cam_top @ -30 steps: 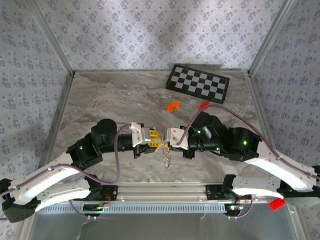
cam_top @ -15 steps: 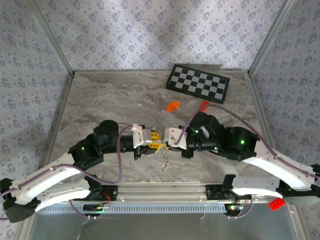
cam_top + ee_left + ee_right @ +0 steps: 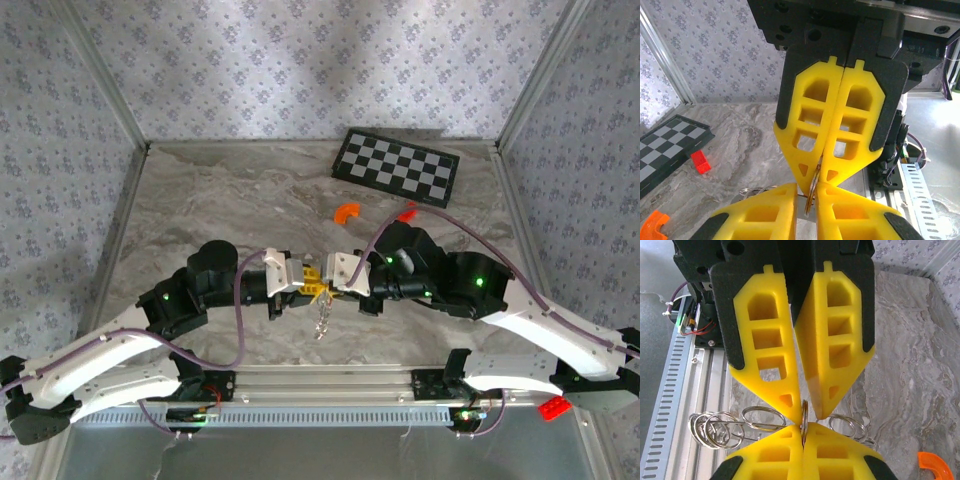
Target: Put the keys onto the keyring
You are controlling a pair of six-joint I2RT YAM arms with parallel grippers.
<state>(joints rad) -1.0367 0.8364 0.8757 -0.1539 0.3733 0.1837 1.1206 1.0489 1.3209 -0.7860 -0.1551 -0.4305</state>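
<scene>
The left hand (image 3: 311, 284) reaches in from the left. Its yellow fingers (image 3: 765, 210) are slightly open around a thin silver ring of the keyring (image 3: 322, 318). The keyring is in the middle, near the front of the tabletop (image 3: 220, 200), between both hands, held by the right one. Its other linked rings hang below them. The right hand (image 3: 331, 288) meets the left one tip to tip. Its fingers (image 3: 840, 460) are pressed together on the same ring. Farther back lie an orange curved piece (image 3: 346, 211), a small red piece (image 3: 407, 210) and a checkered board (image 3: 397, 166). A red brick (image 3: 551, 407) sits at the far right.
</scene>
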